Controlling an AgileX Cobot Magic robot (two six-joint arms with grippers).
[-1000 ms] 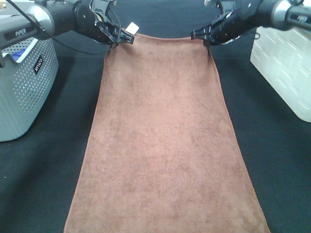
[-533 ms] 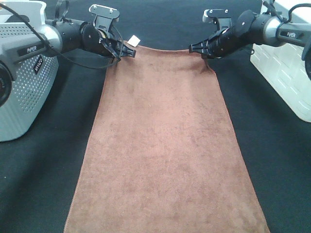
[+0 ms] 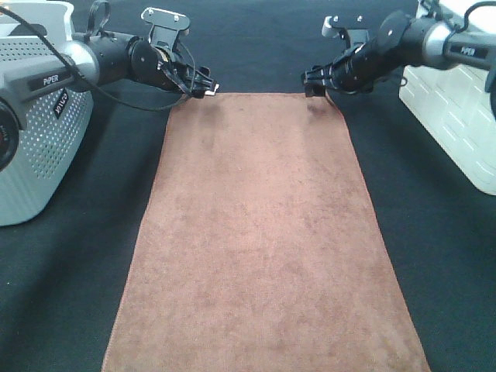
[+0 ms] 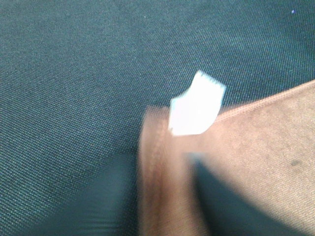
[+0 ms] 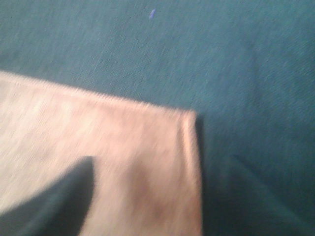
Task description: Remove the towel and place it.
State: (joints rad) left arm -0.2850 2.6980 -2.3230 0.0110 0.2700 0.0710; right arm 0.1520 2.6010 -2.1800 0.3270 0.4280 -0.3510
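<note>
At the table's (image 3: 77, 256) left edge stands a grey perforated basket (image 3: 35, 147), cut off by the frame on its left side.

The left hand (image 3: 203, 84) sits at the far left corner of the towel (image 3: 263, 248). From above its fingers are too small and dark to separate. In the left wrist view a blurred dark finger (image 4: 231, 206) lies over the towel (image 4: 266, 142) beside the stitched corner, and a white tag (image 4: 196, 104) sticks up from that corner; the second finger is hard to make out, but this hand is spread apart, not closed on the cloth.

The reddish-brown towel lies flat along the middle of the dark table, its far edge straight between the two hands, its near end cut off by the bottom of the high view.

The right hand (image 3: 311, 80) is at the towel's far right corner. The right wrist view is blurred: one dark finger (image 5: 54, 201) lies over the towel (image 5: 113, 157), another dim shape sits beside the hem over the bare table (image 5: 236, 59). It is opening, not gripping.

At the table's right edge a white ribbed bin (image 3: 457, 108) is only partly in frame.
</note>
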